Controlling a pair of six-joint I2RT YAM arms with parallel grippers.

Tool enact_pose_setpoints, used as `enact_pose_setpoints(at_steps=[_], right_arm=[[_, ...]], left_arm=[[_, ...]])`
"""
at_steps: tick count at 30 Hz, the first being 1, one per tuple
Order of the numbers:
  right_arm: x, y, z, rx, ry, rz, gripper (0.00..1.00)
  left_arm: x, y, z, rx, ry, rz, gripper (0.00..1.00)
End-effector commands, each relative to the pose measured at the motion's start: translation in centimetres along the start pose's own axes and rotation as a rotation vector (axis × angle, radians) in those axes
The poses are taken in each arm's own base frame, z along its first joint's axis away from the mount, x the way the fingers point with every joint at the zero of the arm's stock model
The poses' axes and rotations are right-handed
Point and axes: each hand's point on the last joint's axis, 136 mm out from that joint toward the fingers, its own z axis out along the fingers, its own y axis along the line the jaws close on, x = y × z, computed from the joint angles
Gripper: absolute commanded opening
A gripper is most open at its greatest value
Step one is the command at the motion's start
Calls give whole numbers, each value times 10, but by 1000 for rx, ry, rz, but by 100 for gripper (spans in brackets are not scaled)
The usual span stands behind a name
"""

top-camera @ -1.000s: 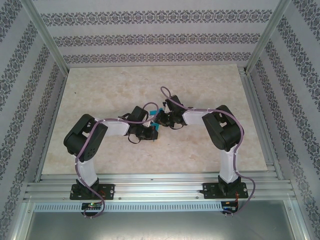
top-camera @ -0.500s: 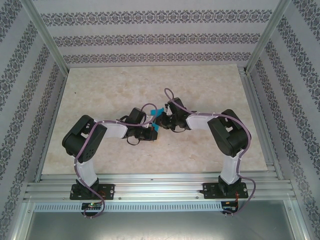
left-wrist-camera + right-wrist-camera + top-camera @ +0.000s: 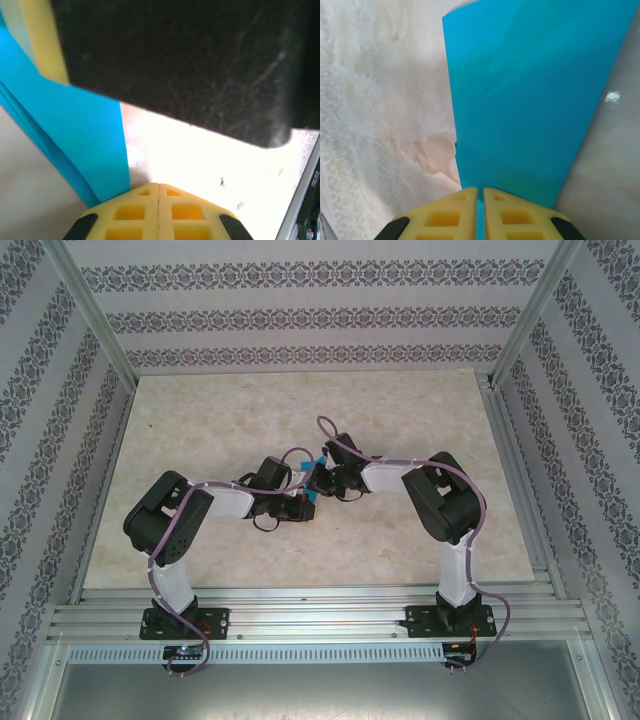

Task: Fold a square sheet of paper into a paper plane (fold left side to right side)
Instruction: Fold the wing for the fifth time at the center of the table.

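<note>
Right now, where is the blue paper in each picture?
Top: paper, a tiny bit at the centre.
Left wrist: paper down the left side.
Right wrist: paper in the upper middle, between the jaws of the right pincer.
Shared landmark: the marbled table.

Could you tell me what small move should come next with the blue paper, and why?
Probably slide the right gripper along the blue paper to press the crease. Its jaws are slightly open around the paper, blue showing between them, and the left wrist view shows stacked layers, so a fold exists. The left gripper sits shut at the paper's edge; whether it pinches it is unclear.
</note>
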Motion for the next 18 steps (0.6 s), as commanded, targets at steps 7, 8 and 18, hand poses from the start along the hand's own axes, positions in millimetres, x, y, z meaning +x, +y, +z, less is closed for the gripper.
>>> enact_pose_setpoints(at_steps=[7,8,18], right_arm=[[-56,-53,-4,202,-111,-76,13],[-61,-55,-6,203,-119,-74,13],[-111,-67,-22,198,-204,-19,14]], left_arm=[[62,52,8,-138,123,-122,0],[63,53,7,-137,123,-124,0],[65,49,4,-124,122,-121,0]])
